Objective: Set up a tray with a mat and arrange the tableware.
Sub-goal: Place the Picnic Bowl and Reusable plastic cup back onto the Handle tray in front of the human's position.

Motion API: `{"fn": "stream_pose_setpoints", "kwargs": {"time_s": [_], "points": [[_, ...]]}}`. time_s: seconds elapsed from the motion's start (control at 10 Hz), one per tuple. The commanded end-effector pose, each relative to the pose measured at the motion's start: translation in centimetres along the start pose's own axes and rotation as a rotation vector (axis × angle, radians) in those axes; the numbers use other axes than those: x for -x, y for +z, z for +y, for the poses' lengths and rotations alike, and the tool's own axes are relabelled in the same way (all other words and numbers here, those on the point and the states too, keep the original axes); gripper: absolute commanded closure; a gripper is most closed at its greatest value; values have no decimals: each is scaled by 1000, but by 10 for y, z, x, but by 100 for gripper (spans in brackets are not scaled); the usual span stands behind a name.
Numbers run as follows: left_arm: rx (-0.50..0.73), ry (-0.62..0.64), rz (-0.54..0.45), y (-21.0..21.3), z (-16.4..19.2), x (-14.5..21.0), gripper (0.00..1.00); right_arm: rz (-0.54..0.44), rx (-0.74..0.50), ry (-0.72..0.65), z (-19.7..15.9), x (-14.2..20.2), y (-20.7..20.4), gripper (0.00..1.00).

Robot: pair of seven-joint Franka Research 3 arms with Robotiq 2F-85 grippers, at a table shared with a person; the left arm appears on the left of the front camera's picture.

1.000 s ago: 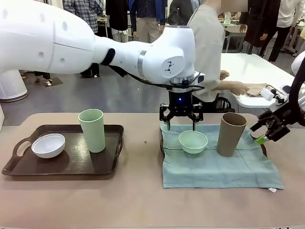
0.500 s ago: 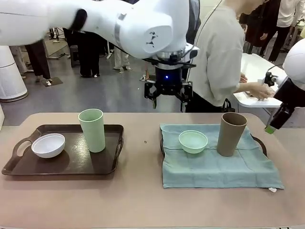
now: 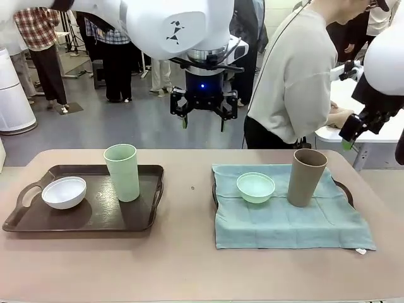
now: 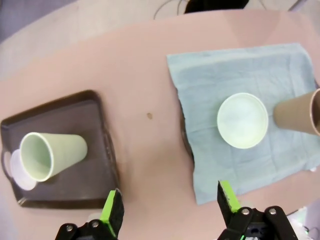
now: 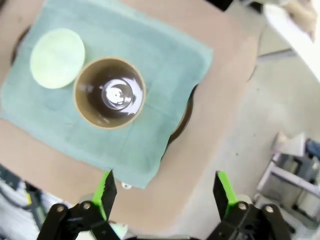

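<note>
Two trays sit on the tan bench [image 3: 189, 265]. Far left: dark brown plastic tray w/ handles [image 3: 146, 218]. A small round white bowl [image 3: 64, 192] is at its left end. A tall pale green handleless cup [image 3: 122, 172] stands upright twd its right side, apart from the bowl.

Centre, well above the bench: left end effector [image 3: 203, 124], black w/ green pads, pointing down. Its fingers are spread apart w/ nothing between them. It hangs roughly over the gap between the trays.

Right of centre: a teal cloth mat [image 3: 284, 227] is spread over the 2nd dark tray [image 3: 344, 188]. The tray rim peeks out at the mat's left & right edges. On the mat, twd the back, is a small round mint green bowl [image 3: 255, 187]. A tall taupe brown handleless cup [image 3: 306, 177] stands upright just right of it, not touching.

Far right: right end effector [image 5: 164, 194], high up by the bench's right end, fingers apart & empty. Its wrist view looks down into the taupe cup.

A person in a light grey top [image 3: 290, 82] stands at the far side, facing a white table.
</note>
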State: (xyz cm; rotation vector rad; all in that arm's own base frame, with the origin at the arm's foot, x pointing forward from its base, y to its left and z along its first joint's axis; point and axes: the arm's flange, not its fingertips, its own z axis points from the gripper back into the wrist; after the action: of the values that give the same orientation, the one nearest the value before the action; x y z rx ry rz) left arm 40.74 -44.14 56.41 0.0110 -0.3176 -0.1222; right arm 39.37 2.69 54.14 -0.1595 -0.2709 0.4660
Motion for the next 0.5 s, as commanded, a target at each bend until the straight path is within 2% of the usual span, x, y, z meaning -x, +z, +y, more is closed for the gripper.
{"fn": "stream_pose_setpoints", "kwargs": {"time_s": [0.0, 0.1, 0.2, 0.4], "points": [[-27, 52, -12, 3, 14, 13, 2, -5, -20, -117, 1, -6, 19, 0], [-12, 52, -8, 2, 21, 15, 2, -39, -88, -112, -6, -5, 23, 0], [-7, 19, -2, 3, 5, 1, 2, -1, -2, -56, -1, -4, 12, 0], [-7, 19, -2, 3, 5, 1, 2, -1, -2, -56, -1, -4, 12, 0]]}}
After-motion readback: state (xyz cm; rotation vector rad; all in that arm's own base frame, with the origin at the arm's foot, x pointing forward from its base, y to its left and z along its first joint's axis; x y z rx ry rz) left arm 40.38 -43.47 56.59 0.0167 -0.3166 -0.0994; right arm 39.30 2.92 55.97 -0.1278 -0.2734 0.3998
